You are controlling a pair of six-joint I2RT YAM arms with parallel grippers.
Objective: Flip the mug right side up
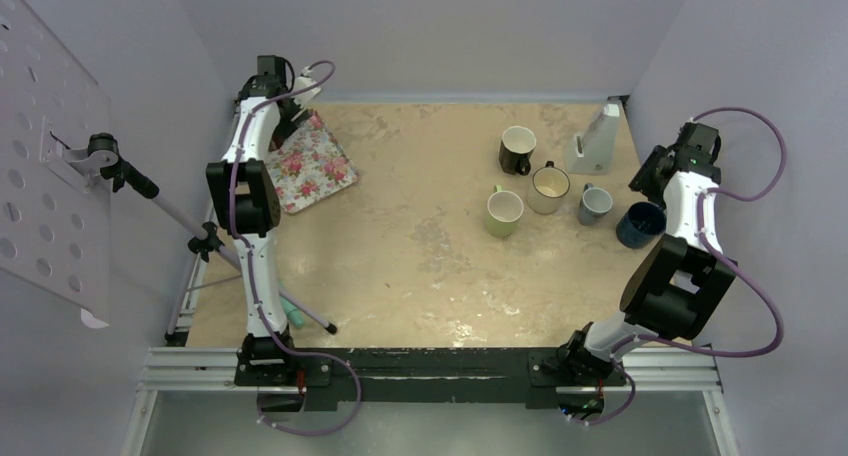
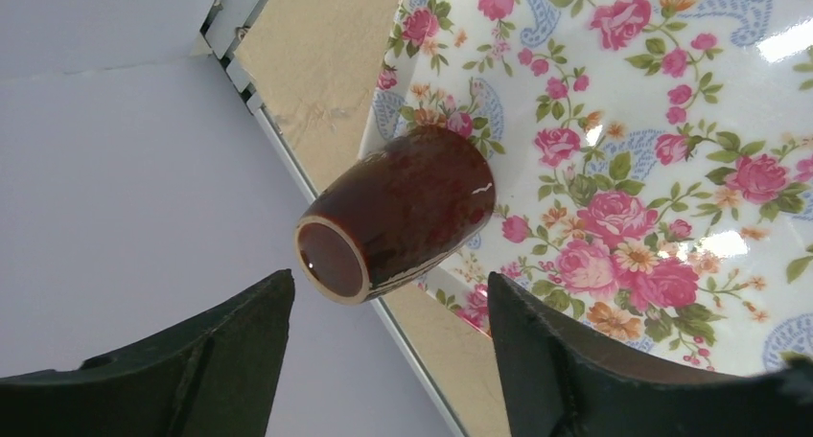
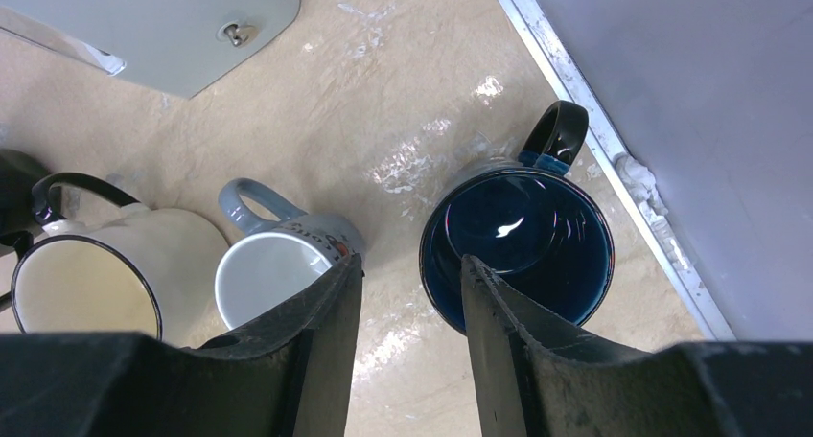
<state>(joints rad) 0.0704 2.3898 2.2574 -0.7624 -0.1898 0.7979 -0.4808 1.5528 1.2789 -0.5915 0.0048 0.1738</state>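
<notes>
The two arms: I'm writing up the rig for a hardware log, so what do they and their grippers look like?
Both the left arm and right arm have white link shells between chunky black joint housings, on black bases. A purple cable loops along each. The left fingers and right fingers are matte black, tapered wedges.

The left arm (image 1: 250, 191) is seen stretched forward to the far left, elbow raised, and the left gripper (image 2: 388, 298) is angled down with its fingers (image 2: 220, 351) spread wide, nothing clamped between them. The right arm (image 1: 672, 276) is folded at the elbow on the right side. The right gripper (image 3: 407, 274) is held low, its fingers parted by a narrower gap, nothing pinched.
</notes>
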